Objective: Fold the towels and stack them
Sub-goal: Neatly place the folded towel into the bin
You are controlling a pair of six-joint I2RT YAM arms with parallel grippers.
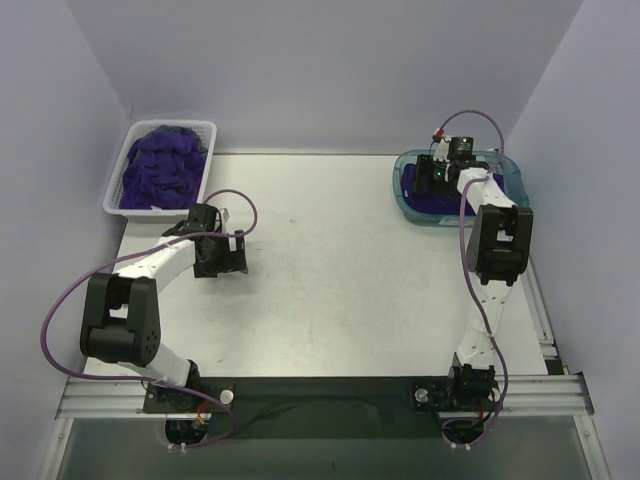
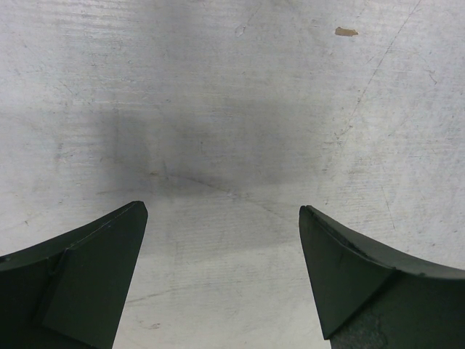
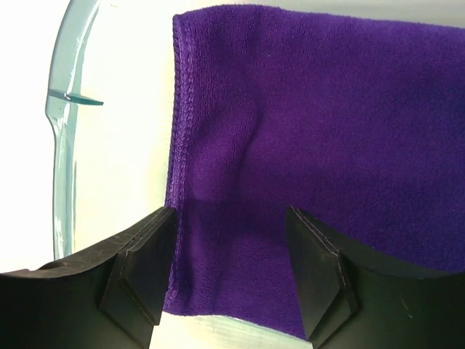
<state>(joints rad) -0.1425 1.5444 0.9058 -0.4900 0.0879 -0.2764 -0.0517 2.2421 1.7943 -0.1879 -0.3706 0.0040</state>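
A folded purple towel (image 3: 312,123) lies flat in the teal tray (image 3: 62,145) at the table's far right (image 1: 405,195). My right gripper (image 3: 232,214) hangs just above the towel's near corner. Its jaws stand apart, the stitched hem by the left finger, and they pinch nothing. In the top view it (image 1: 440,172) is over the tray. More purple towels (image 1: 160,165) lie crumpled in a heap in the white basket (image 1: 205,128) at the far left. My left gripper (image 2: 221,214) is wide open over bare table, in front of the basket (image 1: 222,262).
Grey side walls close in the table on the left and right. A small tan speck (image 2: 346,31) lies on the scratched tabletop ahead of the left gripper. The right arm's cable loops above the tray.
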